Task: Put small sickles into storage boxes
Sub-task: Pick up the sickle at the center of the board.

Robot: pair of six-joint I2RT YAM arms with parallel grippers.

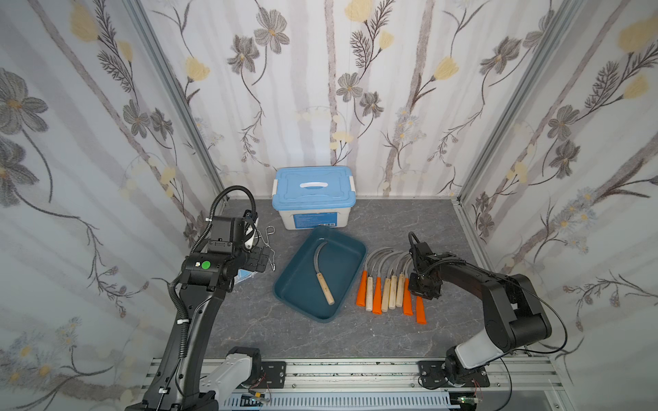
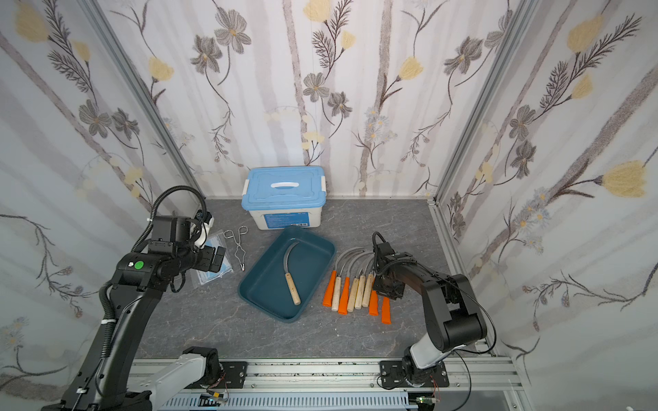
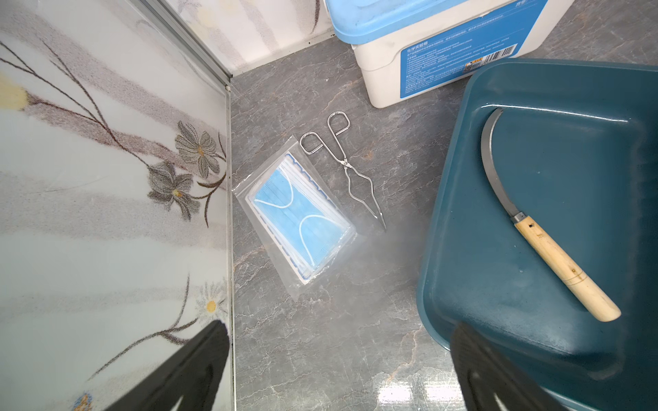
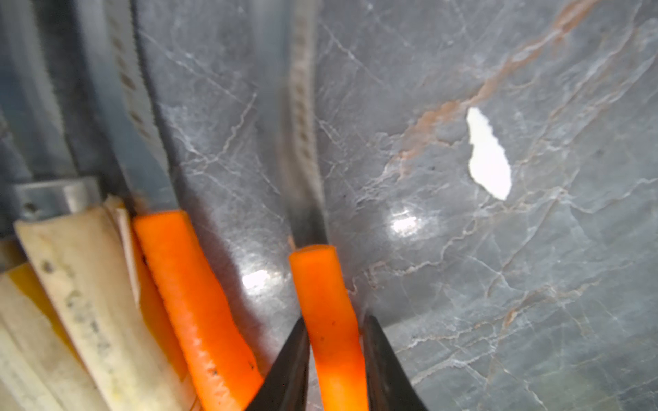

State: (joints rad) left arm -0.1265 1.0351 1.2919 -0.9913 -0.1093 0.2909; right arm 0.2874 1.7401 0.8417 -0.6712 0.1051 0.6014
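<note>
At frame centre, one wooden-handled sickle [image 1: 322, 270] lies in the teal storage box [image 1: 341, 274]; to its right, the right gripper [image 4: 334, 320] clamps an orange-handled sickle [image 4: 320, 277] from the unstored row of sickles [image 1: 385, 291].

the left arm [image 1: 199, 302] and right arm [image 1: 498, 295] are made of black links, with pale grey segments [image 1: 231, 373] near black screwed base plates [image 1: 273, 372]. a round green sticker [image 1: 205, 264] and a ribbed black cable [image 1: 177, 302] are carried by the left one.
</note>
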